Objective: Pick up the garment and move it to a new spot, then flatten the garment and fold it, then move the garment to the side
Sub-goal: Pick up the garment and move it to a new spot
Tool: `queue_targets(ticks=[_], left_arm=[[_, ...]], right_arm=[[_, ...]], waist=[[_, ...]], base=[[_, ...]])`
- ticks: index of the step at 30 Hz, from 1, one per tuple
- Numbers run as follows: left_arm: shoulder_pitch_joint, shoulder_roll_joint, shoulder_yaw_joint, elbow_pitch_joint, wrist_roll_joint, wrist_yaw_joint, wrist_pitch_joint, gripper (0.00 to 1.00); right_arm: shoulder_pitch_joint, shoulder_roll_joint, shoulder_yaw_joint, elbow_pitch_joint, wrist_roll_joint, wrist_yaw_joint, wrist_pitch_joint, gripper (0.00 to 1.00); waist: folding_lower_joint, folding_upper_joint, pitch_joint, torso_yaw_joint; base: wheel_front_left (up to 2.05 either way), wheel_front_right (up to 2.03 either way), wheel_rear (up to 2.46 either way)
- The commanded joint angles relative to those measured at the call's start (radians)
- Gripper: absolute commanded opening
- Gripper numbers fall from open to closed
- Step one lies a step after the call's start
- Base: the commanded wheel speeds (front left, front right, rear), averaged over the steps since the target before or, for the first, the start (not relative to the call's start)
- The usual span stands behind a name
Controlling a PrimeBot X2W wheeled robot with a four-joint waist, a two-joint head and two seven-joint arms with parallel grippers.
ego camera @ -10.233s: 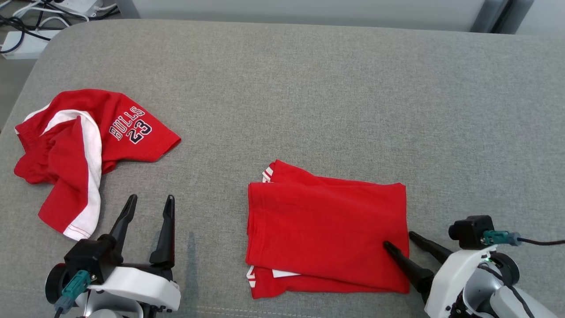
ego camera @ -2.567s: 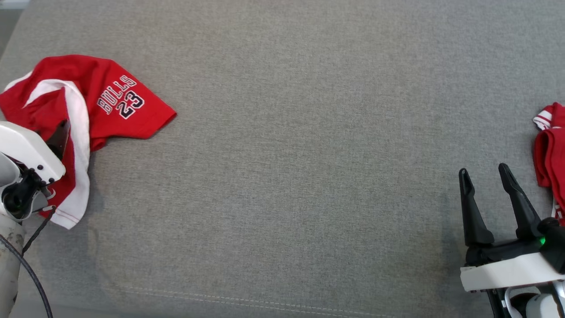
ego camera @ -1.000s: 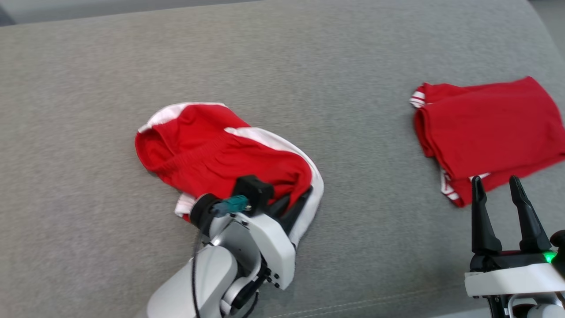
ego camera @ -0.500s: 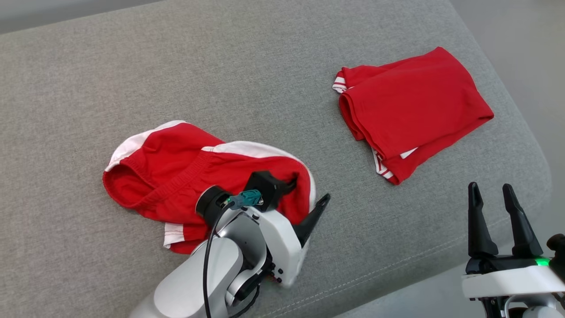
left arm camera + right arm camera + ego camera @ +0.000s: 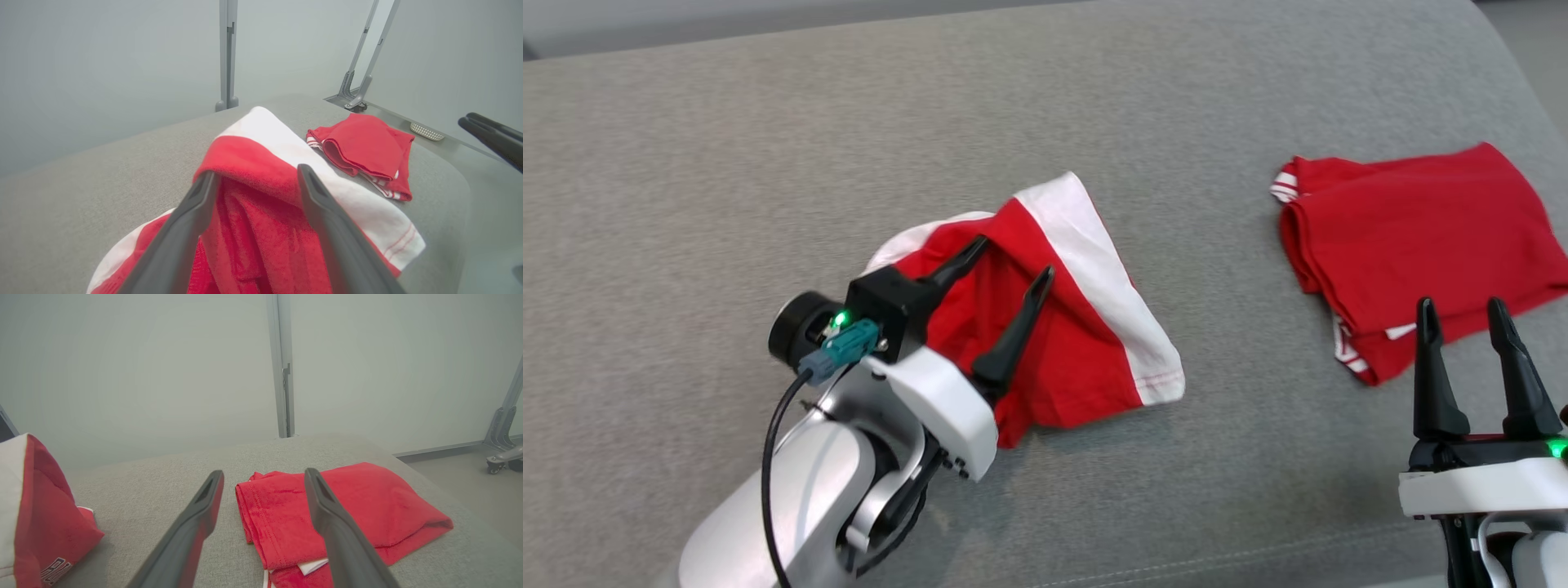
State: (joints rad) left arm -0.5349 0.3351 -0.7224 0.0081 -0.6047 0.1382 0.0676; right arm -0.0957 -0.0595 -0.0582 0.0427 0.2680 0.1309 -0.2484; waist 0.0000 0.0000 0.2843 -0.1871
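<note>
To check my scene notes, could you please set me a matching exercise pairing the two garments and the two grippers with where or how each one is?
Column one:
1. crumpled garment
2. folded garment
3. left gripper
4. right gripper

Column two:
A. open, by the folded one's near edge
B. bunched in a heap
C. open, at the heap
D. lying flat, at the head view's right

Pairs: 1-B, 2-D, 3-C, 4-A.

grey upholstery, pale wall
</note>
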Motion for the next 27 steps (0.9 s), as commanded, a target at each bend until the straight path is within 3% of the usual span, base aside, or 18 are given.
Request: queue_targets(ticks=[1, 6, 11, 22, 27], left_arm=[[0.018, 0.029, 0.042, -0.051, -0.015, 0.010, 0.012, 1.00], [0.070, 0.051, 0.043, -0.084, -0.043, 0.015, 0.027, 1.00], [0.124, 0.073, 0.079, -0.120, -0.039, 0.065, -0.014, 1.00], [0.313, 0.191, 0.318, -0.162, -0.057, 0.229, -0.190, 1.00], [0.402, 0.226, 0.385, -0.149, -0.093, 0.237, -0.237, 1.00]], right_arm=[[-0.019, -0.023, 0.010, -0.024, -0.015, 0.000, -0.013, 1.00], [-0.014, -0.024, 0.002, -0.025, -0.021, 0.000, -0.013, 1.00], [0.000, -0.027, -0.005, -0.034, -0.026, 0.000, -0.013, 1.00], [0.027, -0.066, -0.003, -0.048, -0.056, 0.000, 0.018, 1.00], [0.075, -0.064, -0.009, -0.050, -0.069, 0.000, 0.047, 1.00]], waist=[[0.0000, 0.0000, -0.032, 0.072], [0.0000, 0.0000, -0.048, 0.098], [0.0000, 0.0000, -0.065, 0.124], [0.0000, 0.0000, -0.137, 0.231], [0.0000, 0.0000, -0.182, 0.262]], base=[[0.00, 0.00, 0.00], [0.00, 0.00, 0.00], [0.00, 0.00, 0.00], [0.00, 0.00, 0.00], [0.00, 0.00, 0.00]])
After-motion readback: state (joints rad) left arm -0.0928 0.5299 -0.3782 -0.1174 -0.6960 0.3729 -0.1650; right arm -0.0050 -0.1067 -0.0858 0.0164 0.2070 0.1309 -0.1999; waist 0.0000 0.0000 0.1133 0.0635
